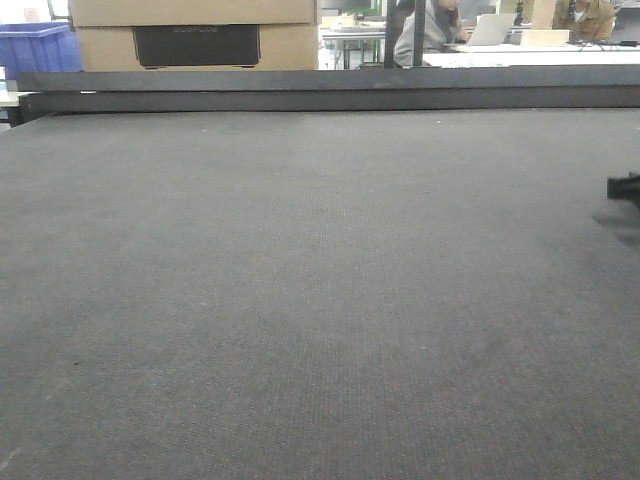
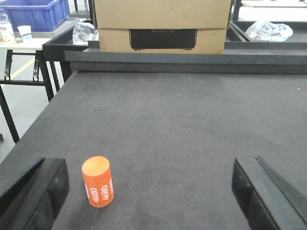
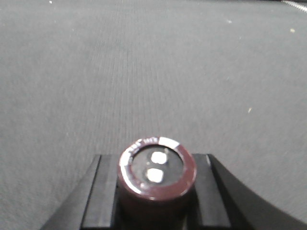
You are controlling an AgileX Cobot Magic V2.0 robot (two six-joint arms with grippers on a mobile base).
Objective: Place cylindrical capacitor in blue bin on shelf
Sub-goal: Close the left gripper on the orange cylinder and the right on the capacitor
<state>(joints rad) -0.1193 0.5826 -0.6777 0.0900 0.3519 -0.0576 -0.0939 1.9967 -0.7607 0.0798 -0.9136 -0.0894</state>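
The cylindrical capacitor (image 3: pixel 157 170) is a dark maroon can with two silver terminals on its end face. My right gripper (image 3: pixel 156 196) is shut on it, and the black fingers (image 3: pixel 103 191) press its sides just above the dark felt table. A black tip of that gripper (image 1: pixel 625 187) pokes in at the right edge of the front view. My left gripper (image 2: pixel 151 191) hangs open low over the table, with nothing gripped. The shelf is out of view. A blue bin (image 2: pixel 33 13) stands far back left, off the table.
An orange cylinder marked 4680 (image 2: pixel 98 182) stands upright on the felt just inside my left finger (image 2: pixel 43 191). A raised black rail (image 2: pixel 182 62) bounds the table's far edge, with a cardboard box (image 2: pixel 163 24) behind it. People sit at desks (image 1: pixel 440 30) further back.
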